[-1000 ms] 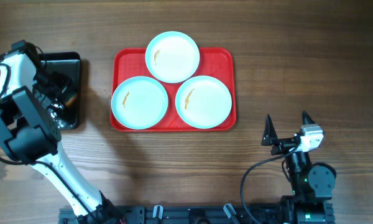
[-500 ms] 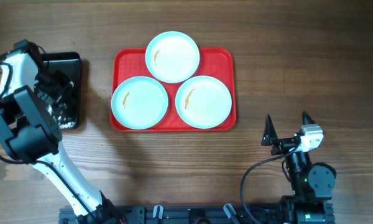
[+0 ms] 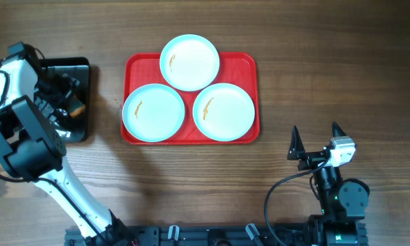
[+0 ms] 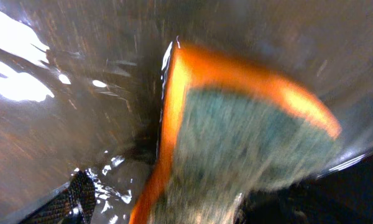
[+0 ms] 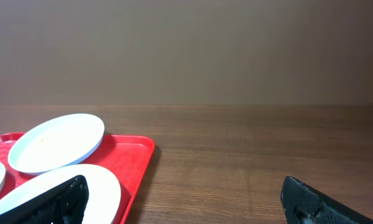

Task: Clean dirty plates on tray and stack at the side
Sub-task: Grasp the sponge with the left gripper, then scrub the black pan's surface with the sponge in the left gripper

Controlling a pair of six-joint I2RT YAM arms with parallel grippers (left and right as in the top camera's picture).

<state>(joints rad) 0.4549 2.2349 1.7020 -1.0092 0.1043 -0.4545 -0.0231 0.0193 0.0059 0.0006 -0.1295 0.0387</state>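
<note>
Woodgrain table (image 3: 328,82) bears a glossy red tray (image 3: 242,68) and three round plates (image 3: 189,63); right tool (image 3: 315,128) spread, left tool (image 3: 68,101) open too.

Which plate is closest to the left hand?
The left plate, in the tray's near-left corner. The left hand is over the black bin; the back plate and right plate sit farther away.

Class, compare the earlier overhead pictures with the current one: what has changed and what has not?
The left claw, over the black bin, shifted slightly farther out and left, and the orange sponge beside it, hidden a moment ago, shows again. That claw is open, not gripping the sponge. The plates, red tray and right claw stayed put.
</note>
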